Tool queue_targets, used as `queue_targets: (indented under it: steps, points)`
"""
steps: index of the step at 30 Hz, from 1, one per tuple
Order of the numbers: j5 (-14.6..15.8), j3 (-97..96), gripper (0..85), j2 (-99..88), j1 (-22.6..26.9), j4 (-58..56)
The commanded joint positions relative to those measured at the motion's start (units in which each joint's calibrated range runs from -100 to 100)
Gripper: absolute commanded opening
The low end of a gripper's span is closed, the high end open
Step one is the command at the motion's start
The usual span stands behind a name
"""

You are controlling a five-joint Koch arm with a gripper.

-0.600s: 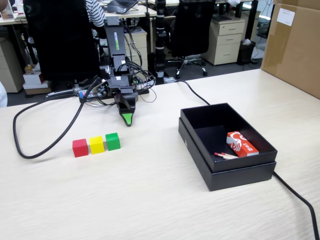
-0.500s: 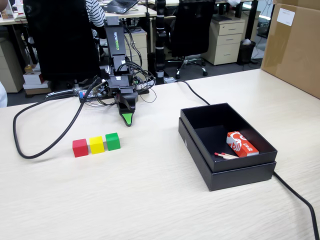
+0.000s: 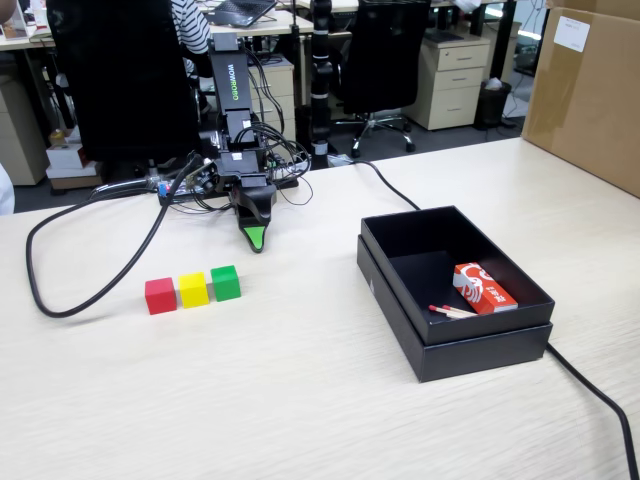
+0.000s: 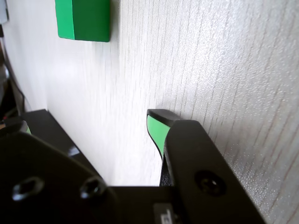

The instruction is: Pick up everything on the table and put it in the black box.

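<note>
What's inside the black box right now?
The black box holds a red-and-white packet and a few matchsticks. No cubes show inside. Its near wall hides part of the floor.

1. The surface (image 3: 300, 400) is pale wood-grain laminate.
2. Three cubes sit on it in a touching row in the fixed view: red (image 3: 160, 296) at left, yellow (image 3: 193, 290) in the middle, green (image 3: 225, 283) at right.
3. A black box (image 3: 480, 350) rests well to their right.
4. A brown carton (image 3: 585, 95) stands at the far right edge.
5. A black cable (image 3: 80, 300) loops across the left side; another (image 3: 600, 400) runs past the box.
</note>
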Motion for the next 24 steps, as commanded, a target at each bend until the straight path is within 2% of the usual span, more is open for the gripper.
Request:
queue_targets:
  steps: [1,12,20,24]
  points:
    - [-0.2,-0.57,48.4,0.54,0.0,-2.51]
    - [-0.29,0.07,48.8,0.54,-0.54,-3.55]
    - [-0.05,9.31,48.9,0.54,-1.12,-14.86]
    - [0.0,17.56,48.9,0.66,-1.17,-25.83]
